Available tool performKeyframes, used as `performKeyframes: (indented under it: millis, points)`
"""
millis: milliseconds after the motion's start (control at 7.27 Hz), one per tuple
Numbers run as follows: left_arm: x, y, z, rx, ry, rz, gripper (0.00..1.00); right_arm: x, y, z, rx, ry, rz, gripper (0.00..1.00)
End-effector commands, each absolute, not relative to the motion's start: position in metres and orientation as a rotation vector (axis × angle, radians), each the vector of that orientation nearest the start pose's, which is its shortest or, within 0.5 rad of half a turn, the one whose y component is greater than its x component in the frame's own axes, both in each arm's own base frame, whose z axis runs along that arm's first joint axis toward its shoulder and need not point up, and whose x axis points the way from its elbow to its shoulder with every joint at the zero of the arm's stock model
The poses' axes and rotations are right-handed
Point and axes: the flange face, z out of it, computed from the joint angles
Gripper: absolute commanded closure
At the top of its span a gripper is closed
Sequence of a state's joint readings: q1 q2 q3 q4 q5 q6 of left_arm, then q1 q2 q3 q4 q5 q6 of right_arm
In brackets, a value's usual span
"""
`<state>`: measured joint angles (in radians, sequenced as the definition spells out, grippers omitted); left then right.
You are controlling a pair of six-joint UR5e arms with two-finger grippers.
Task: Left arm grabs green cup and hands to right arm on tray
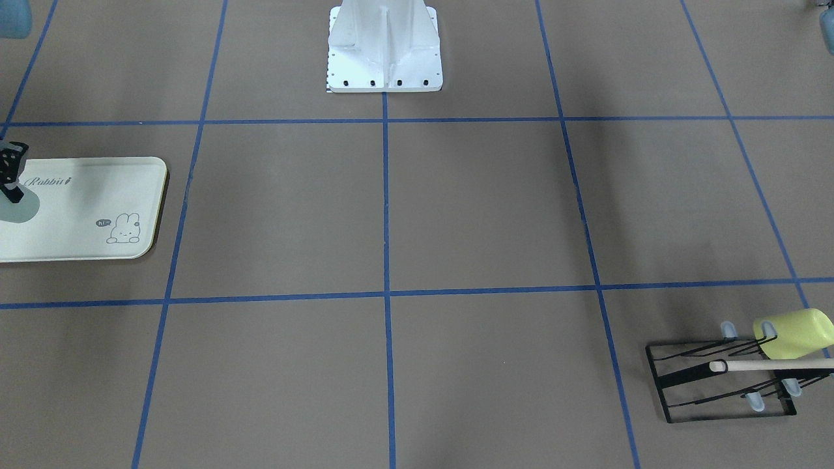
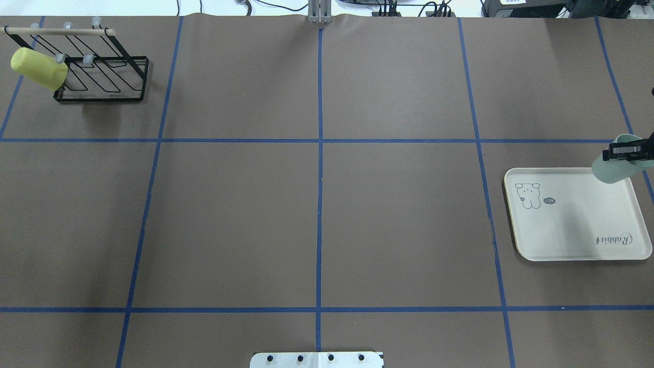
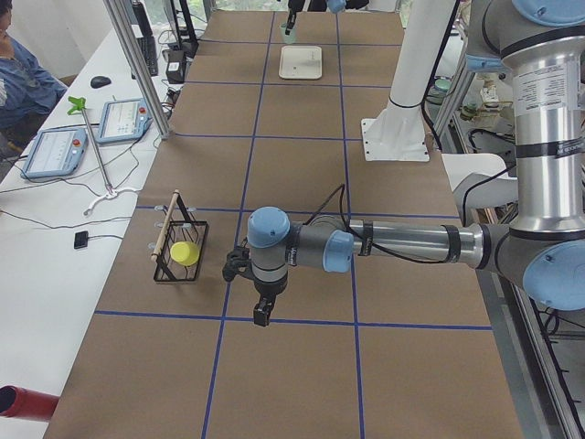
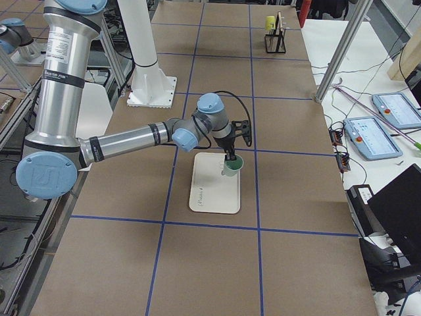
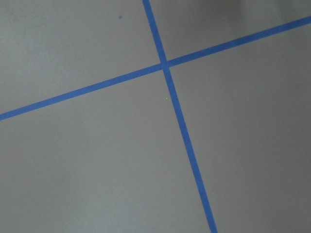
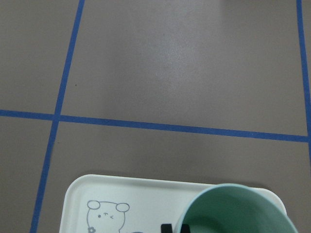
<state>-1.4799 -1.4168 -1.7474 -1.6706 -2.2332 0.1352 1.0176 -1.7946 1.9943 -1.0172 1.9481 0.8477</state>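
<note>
— The green cup (image 2: 610,171): where is it?
— Read the overhead view from its left. At the upper left, a black wire rack (image 2: 102,76) carries the yellow-green cup (image 2: 38,68), which is not ours. The middle is brown table (image 2: 398,220) crossed by blue tape lines (image 2: 320,204). At the right edge lies the tray (image 2: 577,225), and the green cup hangs tilted over its upper right corner.
— Held by what?
— The right gripper (image 2: 626,152). Its fingers are closed on the cup's wall at the rim, one apparently inside the mouth. Whether the base touches the tray I cannot say, because the angle is poor.
— And the left gripper (image 3: 262,309)?
— It shows only in the left side view, low in the middle of that frame, pointing down over the table and well apart from the cup. Whether it is open or closed, I cannot tell.
— How will the cup handle?
— I judge it light, and stiff enough to pinch. It is smooth plastic, so slippery, and the taper invites sliding. It is hardly fragile. The rim wall is a fair hold, but a grip across the body below the rim would be steadier.
</note>
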Motion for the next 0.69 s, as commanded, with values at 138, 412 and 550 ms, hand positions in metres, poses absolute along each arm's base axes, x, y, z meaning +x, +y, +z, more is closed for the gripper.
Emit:
performKeyframes:
  millis: [138, 412, 550]
  points:
    - [-0.033, -0.435, 0.645, 0.124, 0.662, 0.258, 0.0, -0.181, -0.369, 0.526, 0.409, -0.711, 0.255, 1.0]
    - [-0.033, -0.435, 0.644, 0.124, 0.664, 0.258, 0.0, -0.229, -0.347, 0.53, 0.437, -0.678, 0.291, 1.0]
    - [-0.033, -0.435, 0.644, 0.124, 0.664, 0.258, 0.0, -0.23, -0.344, 0.533, 0.437, -0.67, 0.286, 1.0]
